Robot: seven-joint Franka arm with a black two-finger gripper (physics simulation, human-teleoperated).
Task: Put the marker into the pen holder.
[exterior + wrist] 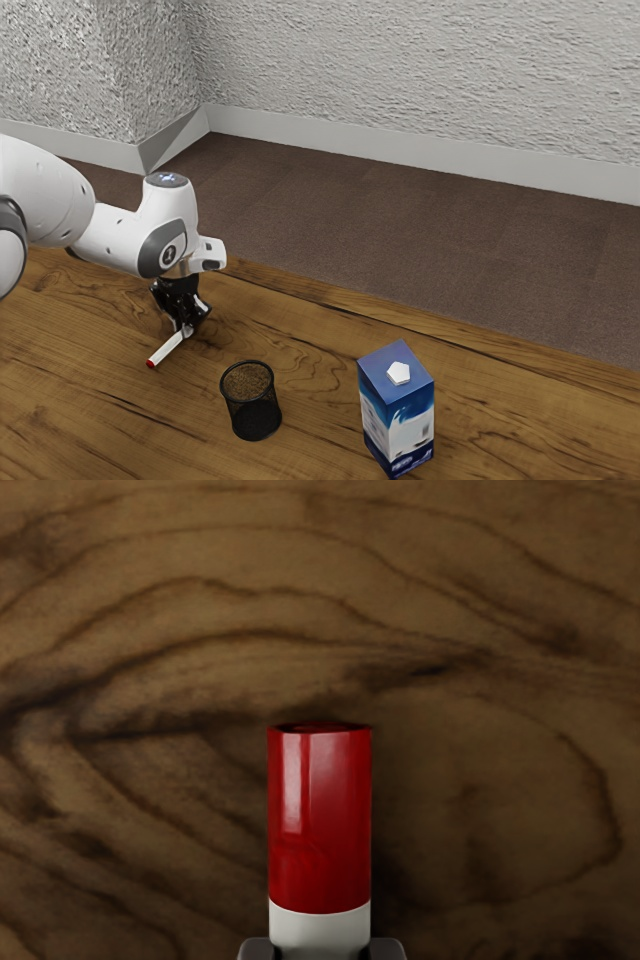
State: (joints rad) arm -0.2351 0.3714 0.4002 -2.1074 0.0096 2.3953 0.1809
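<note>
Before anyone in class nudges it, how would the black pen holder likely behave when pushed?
The pen holder is probably light for its size, since its wall looks like thin mesh. Standing upright and seemingly taller than wide, it might tip if pushed near the rim. Pushed low, it would more likely slide across the table.

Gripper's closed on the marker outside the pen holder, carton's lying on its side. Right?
Carton's wrong: the exterior view shows the carton standing upright. Rest holds: gripper closed on the marker, outside the pen holder.
</note>
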